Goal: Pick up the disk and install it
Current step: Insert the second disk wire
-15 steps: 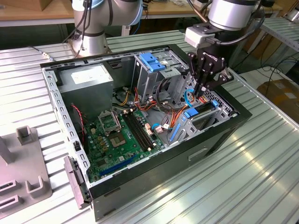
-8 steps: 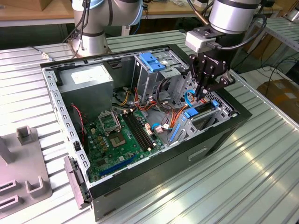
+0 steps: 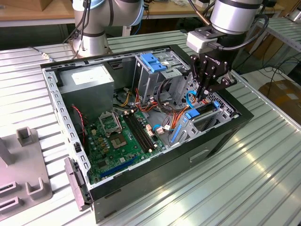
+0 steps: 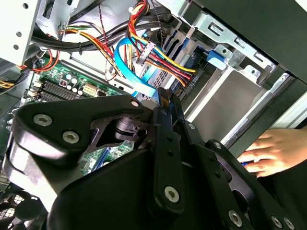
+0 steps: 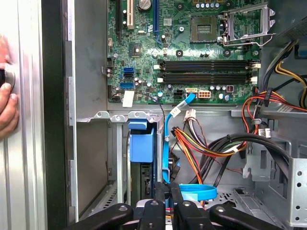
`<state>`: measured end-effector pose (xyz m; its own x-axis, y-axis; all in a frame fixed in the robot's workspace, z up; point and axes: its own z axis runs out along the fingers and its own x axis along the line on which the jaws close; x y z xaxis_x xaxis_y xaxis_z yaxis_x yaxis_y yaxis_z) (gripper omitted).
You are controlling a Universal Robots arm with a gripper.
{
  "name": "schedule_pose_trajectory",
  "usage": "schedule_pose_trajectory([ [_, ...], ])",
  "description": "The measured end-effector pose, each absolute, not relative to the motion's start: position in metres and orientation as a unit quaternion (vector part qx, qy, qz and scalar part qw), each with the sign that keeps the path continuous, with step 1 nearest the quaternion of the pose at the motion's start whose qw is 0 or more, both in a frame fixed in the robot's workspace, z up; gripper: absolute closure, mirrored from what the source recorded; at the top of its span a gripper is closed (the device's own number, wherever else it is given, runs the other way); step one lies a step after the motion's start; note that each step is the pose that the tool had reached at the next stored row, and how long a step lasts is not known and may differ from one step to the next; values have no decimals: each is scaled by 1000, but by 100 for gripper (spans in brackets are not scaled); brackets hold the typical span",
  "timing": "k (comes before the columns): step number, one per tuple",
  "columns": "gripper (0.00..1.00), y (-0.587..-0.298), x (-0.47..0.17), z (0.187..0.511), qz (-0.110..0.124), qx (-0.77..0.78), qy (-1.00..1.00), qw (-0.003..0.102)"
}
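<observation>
Aluminium slats make up the bench [image 3: 244,179], and on it a black computer case [image 3: 164,174] lies on its side with the panel off. The green motherboard [image 3: 117,136] faces up, with the grey power-supply box [image 3: 87,82] towards the exterior view's left. A metal drive cage with a blue handle [image 3: 153,61] stands at the far wall.

The arm has its claw [image 3: 203,96] down inside the case, at the corner on the exterior view's right. Its fingers are drawn together, and there is most likely something thin caught between them. In the first wrist view the claw [image 5: 166,191] comes up beside a bright blue data cable [image 5: 168,139]. The second wrist view has the claw's [image 4: 165,98] tips in front of a bundle of red, yellow and orange wires [image 4: 163,60].

The disk [image 3: 205,111] sits in the drive bay just beneath the claw, showing as a dark edge between blue tabs. In the first wrist view its blue rail [image 5: 142,143] runs down the metal slot just beside the fingertips; I cannot tell whether they touch it.

A person's hand [image 4: 268,151] rests outside the case wall, also visible in the first wrist view [image 5: 7,103]. A grey plastic fixture [image 3: 23,174] sits on the bench, well apart from the case.
</observation>
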<state>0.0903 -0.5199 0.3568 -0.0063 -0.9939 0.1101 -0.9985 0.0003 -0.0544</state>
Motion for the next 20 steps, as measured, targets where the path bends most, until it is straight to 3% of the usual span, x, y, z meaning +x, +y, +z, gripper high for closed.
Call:
schedule_pose_trajectory([
  [7,84,-529,90,354,58,705,-707,17],
  [13,84,-532,85,353,67,704,-707,6],
  [20,84,-537,84,351,70,703,-707,3],
])
